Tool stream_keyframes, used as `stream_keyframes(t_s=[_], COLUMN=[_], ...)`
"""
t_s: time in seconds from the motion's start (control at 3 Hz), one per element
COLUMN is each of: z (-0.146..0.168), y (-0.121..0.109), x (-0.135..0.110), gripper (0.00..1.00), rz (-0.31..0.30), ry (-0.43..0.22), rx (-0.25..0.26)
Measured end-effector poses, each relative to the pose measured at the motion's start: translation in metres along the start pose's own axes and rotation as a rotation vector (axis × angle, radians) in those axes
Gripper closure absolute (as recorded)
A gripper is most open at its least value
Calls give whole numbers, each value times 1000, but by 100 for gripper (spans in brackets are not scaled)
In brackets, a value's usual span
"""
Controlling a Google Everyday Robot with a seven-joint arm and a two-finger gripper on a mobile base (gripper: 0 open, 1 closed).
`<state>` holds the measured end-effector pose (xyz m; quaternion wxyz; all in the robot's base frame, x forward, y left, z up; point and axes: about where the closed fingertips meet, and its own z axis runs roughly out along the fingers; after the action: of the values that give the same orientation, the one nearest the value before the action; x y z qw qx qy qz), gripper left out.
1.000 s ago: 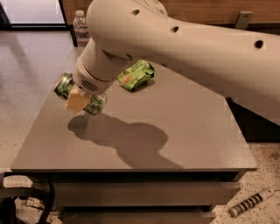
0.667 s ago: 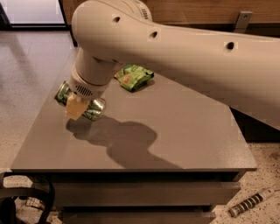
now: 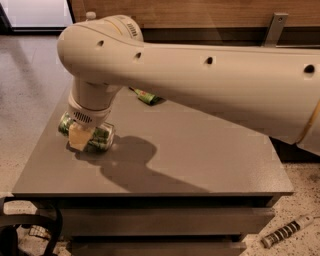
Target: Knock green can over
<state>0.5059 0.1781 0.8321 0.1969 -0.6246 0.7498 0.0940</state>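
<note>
The green can [image 3: 101,138] lies on its side near the left edge of the grey table [image 3: 200,160], its green patterned sides showing on both sides of a pale finger [image 3: 79,136]. My gripper [image 3: 84,137] hangs from the large white arm [image 3: 200,75] straight above the can and is shut across its middle. The can rests on or just above the tabletop. The far finger is hidden behind the can.
A crinkled green snack bag [image 3: 146,96] lies at the back of the table, mostly hidden by the arm. A bottle cap [image 3: 90,15] peeks over the arm. The table's left edge is close to the can. A black chair stands on the floor at lower left.
The arm has moved left and down with the can in the gripper. The can now sits low at the table's left side. The arm now covers most of the snack bag.
</note>
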Motion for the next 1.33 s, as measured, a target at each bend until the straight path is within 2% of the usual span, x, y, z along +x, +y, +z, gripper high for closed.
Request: stream_keyframes(t_s=[0.33,0.67,1.0,1.33], z=[12,12,12,10], y=[6,6,6,7], x=[-3,-3,-3,-4], gripper=[100,86,62,30], rz=[-2,-2,-3,-5], ry=[17,17,17,16], rx=[-17,-17,-17,-15])
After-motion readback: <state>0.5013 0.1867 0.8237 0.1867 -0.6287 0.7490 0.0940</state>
